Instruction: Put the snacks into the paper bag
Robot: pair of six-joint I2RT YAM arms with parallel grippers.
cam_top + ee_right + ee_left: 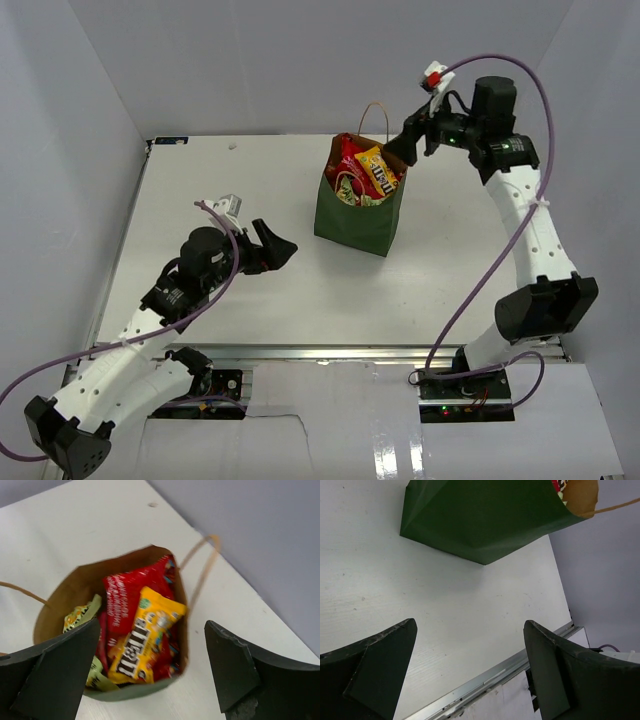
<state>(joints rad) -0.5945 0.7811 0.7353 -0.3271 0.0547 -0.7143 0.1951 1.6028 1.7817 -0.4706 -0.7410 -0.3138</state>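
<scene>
The dark green paper bag [357, 215] stands upright mid-table with snacks inside: a yellow candy pack [378, 170] lies on top of a red bag [350, 155], and light-green wrappers [352, 190] sit at the near side. From the right wrist view, the yellow candy pack [142, 640] rests on the red bag [127, 600] inside the paper bag [75, 587], beside a light-green wrapper [80, 614]. My right gripper [397, 152] hovers open just above the bag's right rim, empty. My left gripper [280, 245] is open and empty, left of the paper bag [485, 520].
White walls enclose the table on three sides. A metal rail [490, 680] runs along the table's near edge. The bag's thin brown handle [375, 115] loops up at its far side.
</scene>
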